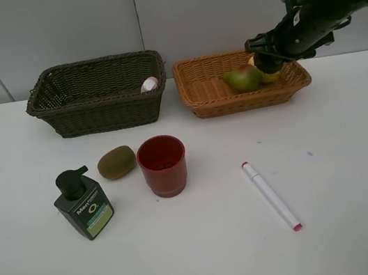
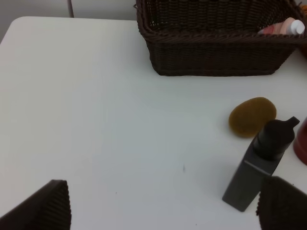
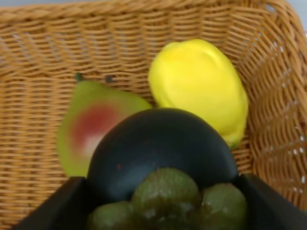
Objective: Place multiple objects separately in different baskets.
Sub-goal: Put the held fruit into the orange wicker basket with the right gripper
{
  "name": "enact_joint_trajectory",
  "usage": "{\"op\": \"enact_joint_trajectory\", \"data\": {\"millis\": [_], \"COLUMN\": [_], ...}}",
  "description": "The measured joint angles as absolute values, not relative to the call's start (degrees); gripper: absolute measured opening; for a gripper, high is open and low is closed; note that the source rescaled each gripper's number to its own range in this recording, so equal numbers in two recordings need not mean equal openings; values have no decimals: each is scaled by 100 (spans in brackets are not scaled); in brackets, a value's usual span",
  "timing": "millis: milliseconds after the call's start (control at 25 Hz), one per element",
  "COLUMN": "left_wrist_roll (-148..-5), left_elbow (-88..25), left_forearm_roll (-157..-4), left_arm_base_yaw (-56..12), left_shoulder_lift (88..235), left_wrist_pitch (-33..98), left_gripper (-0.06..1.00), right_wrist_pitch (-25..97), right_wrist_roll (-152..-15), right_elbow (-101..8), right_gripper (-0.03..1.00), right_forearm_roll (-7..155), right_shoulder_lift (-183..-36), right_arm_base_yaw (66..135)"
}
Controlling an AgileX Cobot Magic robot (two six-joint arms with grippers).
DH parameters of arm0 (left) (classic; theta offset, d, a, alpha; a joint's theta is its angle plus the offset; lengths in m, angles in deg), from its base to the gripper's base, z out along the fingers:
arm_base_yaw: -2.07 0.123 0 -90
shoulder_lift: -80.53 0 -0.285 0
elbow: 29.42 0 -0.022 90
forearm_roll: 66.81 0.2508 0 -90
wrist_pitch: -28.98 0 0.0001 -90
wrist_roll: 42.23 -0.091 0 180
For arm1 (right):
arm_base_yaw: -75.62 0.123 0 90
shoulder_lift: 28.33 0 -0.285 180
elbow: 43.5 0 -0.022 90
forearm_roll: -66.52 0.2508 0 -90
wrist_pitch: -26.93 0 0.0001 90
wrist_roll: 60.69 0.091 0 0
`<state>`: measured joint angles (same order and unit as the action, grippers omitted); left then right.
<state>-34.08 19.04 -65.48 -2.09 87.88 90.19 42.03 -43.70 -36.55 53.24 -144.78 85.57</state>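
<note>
Exterior high view, with wrist insets. The right gripper is clamped on the dark mangosteen and hangs over the light orange-tan basket, at 1 o'clock on the table.

Sorted so far: the green-red pear and yellow lemon lie side by side in the tan basket. The pink bottle lies in the dark olive-brown basket at 11 o'clock.

Left to sort: the brown kiwi, red cup and dark green pump bottle, grouped at 8 o'clock, and the white-pink marker at 5 o'clock. By this count the task is about half done.

The left gripper is spread wide, holds nothing, and is held well above the table, out of the exterior view.

From above, the arm hides the mangosteen and most of the lemon. The mangosteen hangs clear of the basket floor. The dark basket's wall hides most of the bottle.
</note>
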Motion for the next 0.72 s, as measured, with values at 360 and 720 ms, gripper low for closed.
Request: {"op": "enact_joint_trajectory", "data": {"millis": [360, 720], "left_wrist_roll": [-3408, -3408], "left_elbow": [1904, 1904], "left_forearm_roll": [-6548, -6548], "left_arm_base_yaw": [-209, -209], "left_shoulder_lift": [8788, 8788], "left_wrist_pitch": [9019, 9019], "left_gripper": [100, 100], "right_wrist_pitch": [4198, 4198], "right_wrist_roll": [-4370, -4370], "right_elbow": [-3655, -3659], "right_gripper": [63, 63], "right_forearm_roll": [5281, 5269], "right_shoulder_lift": [-14495, -14548], "right_arm_base_yaw": [8509, 8509]}}
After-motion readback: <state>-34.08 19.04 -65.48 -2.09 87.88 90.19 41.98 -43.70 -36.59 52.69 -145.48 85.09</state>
